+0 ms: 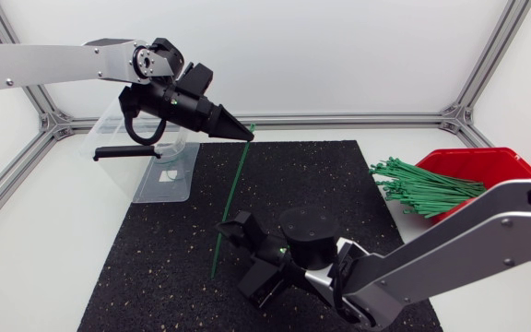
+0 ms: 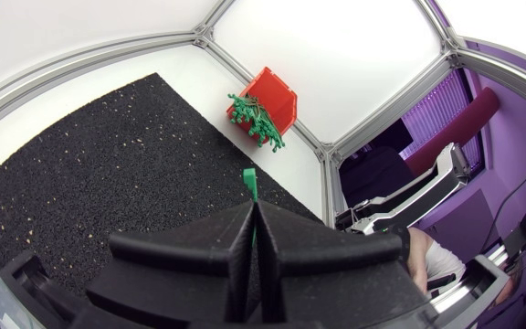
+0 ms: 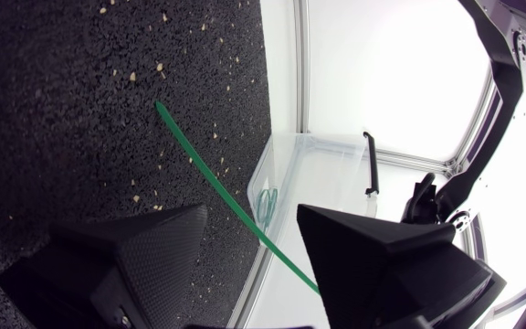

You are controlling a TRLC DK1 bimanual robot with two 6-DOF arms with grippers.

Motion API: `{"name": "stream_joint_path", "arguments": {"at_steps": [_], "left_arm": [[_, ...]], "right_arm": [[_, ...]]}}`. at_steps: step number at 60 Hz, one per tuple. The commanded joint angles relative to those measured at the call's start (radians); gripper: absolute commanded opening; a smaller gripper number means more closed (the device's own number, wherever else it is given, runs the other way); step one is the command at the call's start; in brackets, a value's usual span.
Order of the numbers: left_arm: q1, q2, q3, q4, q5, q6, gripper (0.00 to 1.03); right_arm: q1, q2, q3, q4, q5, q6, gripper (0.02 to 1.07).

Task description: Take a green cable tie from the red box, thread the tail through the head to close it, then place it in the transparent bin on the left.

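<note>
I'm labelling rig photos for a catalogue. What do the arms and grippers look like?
The left arm and right arm have silver-grey links with black joints. The left gripper and right gripper are matte black, each with two broad wedge-shaped fingers. A black cable loops below the left wrist.

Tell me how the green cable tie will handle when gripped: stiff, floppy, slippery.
Probably springy rather than floppy: the green cable tie runs almost straight though the left gripper pinches only one end. Likely very light, being so thin. It may twist between the right gripper's broad open fingers.
</note>
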Motion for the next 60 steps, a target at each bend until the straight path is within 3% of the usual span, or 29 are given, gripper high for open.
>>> {"name": "stream_joint_path", "arguments": {"at_steps": [1, 31, 36, 43, 60], "left_arm": [[-0.005, 0.002, 0.028, -0.024, 0.012, 0.029, 0.03], [-0.012, 0.0, 0.024, -0.027, 0.018, 0.032, 0.03], [-0.009, 0.0, 0.024, -0.027, 0.018, 0.035, 0.03], [-0.006, 0.002, 0.024, -0.027, 0.018, 0.035, 0.03], [-0.002, 0.008, 0.027, -0.027, 0.02, 0.038, 0.03]], "right_arm": [[-0.01, 0.042, 0.023, 0.012, -0.007, -0.01, 0.86], [0.029, 0.116, 0.105, 0.016, 0.007, -0.011, 0.86], [0.043, 0.111, 0.099, 0.018, 0.016, -0.005, 0.79], [0.058, 0.096, 0.085, 0.018, 0.026, 0.002, 0.78], [0.078, 0.045, 0.076, 0.018, 0.03, 0.015, 0.46]]}}
